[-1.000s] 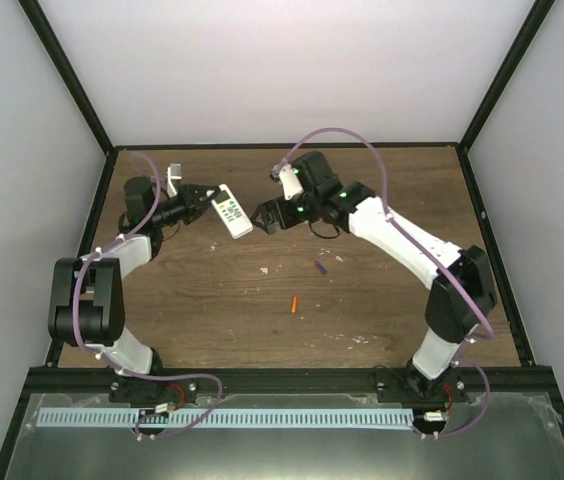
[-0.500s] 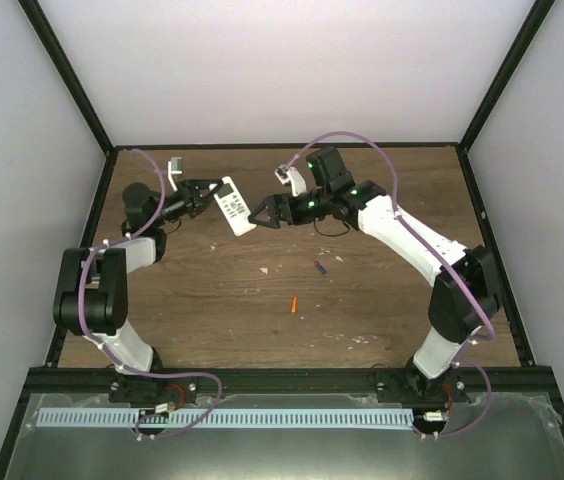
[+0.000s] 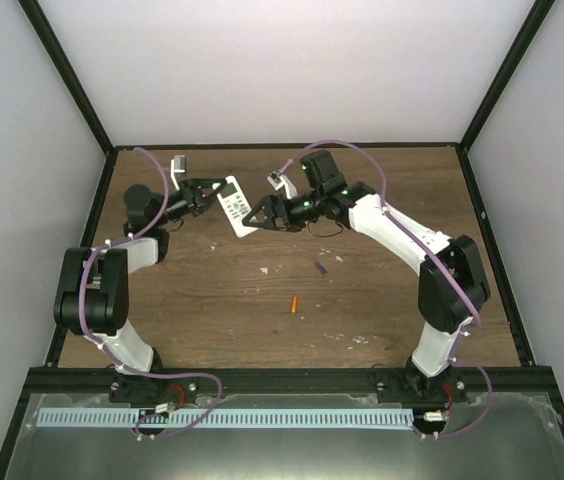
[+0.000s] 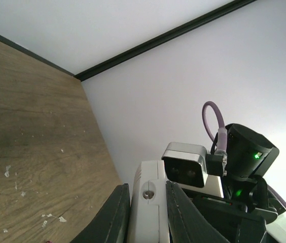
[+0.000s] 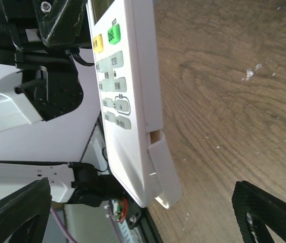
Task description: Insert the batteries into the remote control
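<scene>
Top view, remote (image 3: 232,207): held off the tabletop (image 3: 382,300) in the left tool (image 3: 212,196), gripped near the screen end so the other end juts free toward the right arm.
Top view, right tool (image 3: 251,215): spread wide around the remote's free end, not visibly closed on it; judged to be placed for working the battery end.
Top view, loose parts: purple battery (image 3: 319,268) and orange battery (image 3: 293,305) lying on the tabletop, apart from each other and well clear of both tools; not yet loaded.
Left wrist, grip: narrow, pinching the remote by its front and back faces between two dark fingers (image 4: 113,217); right arm's camera housing just beyond.
Right wrist, remote: button face on show, tilted, screen end up in the left tool.
Right wrist, cover (image 5: 162,169): apparently slid partway out at the lower end, with a small gap at the seam; cannot tell whether fully free.
Right wrist, right tool: wide, dark fingertips (image 5: 16,207) at both lower corners, nothing gripped.
Step judged: opening the compartment, ahead of any battery pickup.
</scene>
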Available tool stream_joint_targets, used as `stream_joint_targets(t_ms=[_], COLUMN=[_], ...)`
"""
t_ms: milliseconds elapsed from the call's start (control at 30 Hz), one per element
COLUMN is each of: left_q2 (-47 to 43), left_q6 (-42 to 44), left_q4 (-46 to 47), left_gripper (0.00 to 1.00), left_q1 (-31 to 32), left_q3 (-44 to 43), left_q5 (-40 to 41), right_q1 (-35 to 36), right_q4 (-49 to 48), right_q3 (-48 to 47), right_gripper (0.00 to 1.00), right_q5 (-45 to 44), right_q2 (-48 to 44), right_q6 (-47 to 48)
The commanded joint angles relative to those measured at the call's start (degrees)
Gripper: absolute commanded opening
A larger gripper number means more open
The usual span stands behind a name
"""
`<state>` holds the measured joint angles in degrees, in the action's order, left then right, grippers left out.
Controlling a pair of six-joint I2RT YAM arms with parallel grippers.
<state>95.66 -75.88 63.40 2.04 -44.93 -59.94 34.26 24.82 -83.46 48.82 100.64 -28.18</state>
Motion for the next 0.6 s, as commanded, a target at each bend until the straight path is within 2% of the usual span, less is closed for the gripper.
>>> stream_joint_targets(t_ms=[0, 267, 400, 567], left_q2=[-0.69, -0.43, -0.21, -0.09], left_q6=[0.19, 0.54, 0.7, 0.88], left_q4=[3.66, 4.4, 4.56, 4.8], left_gripper=[0.0, 0.0, 0.0, 0.0], left_q1=[0.32, 0.42, 0.48, 0.65], left_q3=[-0.25, -0.3, -0.47, -0.69], left_q5=[-0.83, -0.9, -0.96, -1.05], right_q1=[-0.16, -0.16, -0.16, -0.18], right_q4=[-3.32, -4.74, -5.02, -5.41], right_q3=[-0.74, -1.26, -1.73, -2.72], right_gripper=[0.91, 0.79, 0.7, 0.67], right_q5=[5.66, 8.13, 9.27, 9.82], right_q2=[1.19, 2.29, 3.31, 4.23], right_q6=[-2.78, -4.02, -4.33, -4.79])
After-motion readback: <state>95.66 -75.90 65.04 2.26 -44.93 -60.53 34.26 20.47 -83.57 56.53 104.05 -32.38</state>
